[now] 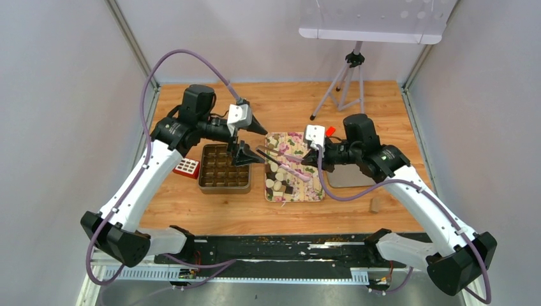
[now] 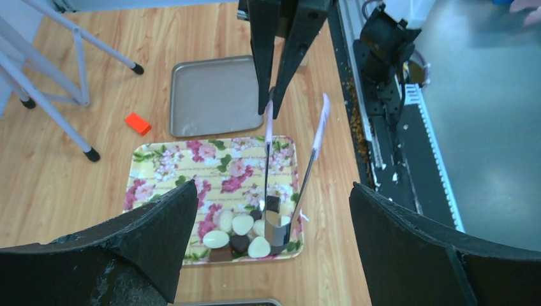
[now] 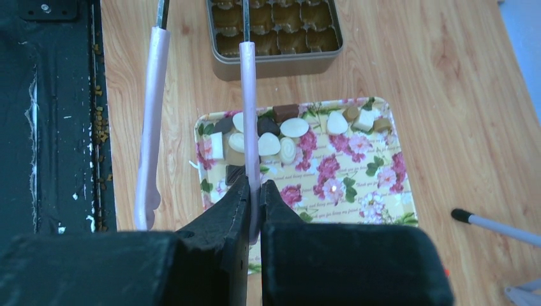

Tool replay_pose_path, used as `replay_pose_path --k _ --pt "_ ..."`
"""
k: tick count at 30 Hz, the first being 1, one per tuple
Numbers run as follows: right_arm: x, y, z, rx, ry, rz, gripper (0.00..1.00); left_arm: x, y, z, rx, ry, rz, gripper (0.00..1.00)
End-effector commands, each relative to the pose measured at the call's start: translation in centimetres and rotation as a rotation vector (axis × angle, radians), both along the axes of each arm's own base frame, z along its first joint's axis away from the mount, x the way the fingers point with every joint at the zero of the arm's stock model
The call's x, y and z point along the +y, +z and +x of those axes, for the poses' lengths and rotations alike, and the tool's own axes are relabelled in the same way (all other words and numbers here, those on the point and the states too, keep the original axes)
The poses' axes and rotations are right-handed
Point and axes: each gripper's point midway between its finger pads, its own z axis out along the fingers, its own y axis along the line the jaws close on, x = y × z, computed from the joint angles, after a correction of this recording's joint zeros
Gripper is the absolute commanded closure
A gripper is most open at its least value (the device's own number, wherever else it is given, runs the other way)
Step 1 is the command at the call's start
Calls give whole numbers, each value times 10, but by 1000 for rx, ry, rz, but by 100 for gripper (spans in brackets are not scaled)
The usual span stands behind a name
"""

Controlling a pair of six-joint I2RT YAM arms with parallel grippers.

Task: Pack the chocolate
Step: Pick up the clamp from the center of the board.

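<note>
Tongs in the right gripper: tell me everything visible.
The tongs have two thin metal arms with lilac sleeves at one end. The right gripper is shut on one sleeved arm; the other arm is free. The bare metal ends converge over the chocolate on the floral tray, towards the open left gripper. Whether they touch anything below is unclear.

Place: a robotics lab test cell.
Walls: a wooden desk [image 1: 210, 213] is enclosed by plain white panels [image 1: 57, 95].
Rig: a left arm [image 1: 137, 185] and a right arm [image 1: 421, 191] are bolted to a black rail [image 1: 281, 243], with purple cable [image 1: 172, 54] looped overhead.
Equipment: a tripod [image 1: 348, 80] is stood beneath a perforated plate [image 1: 376, 19].
</note>
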Motion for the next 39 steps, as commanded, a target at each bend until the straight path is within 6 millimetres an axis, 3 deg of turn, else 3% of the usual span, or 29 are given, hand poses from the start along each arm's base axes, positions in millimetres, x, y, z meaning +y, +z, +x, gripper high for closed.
replay_pose_path --k 1,8,16,28,39 --pt "14 20 1 -88 80 92 100 7 -16 1 -92 -26 72 5" --pt "15 28 2 -118 75 116 100 -1 -27 -15 -104 -116 126 12" --pt "12 19 24 -133 -43 109 100 -8 -28 -22 -121 -164 128 18" --pt "15 13 27 -93 -69 131 100 -17 -30 -15 -82 -130 96 30" --pt "18 12 29 -74 -79 148 100 -24 -38 -7 -98 -147 119 32"
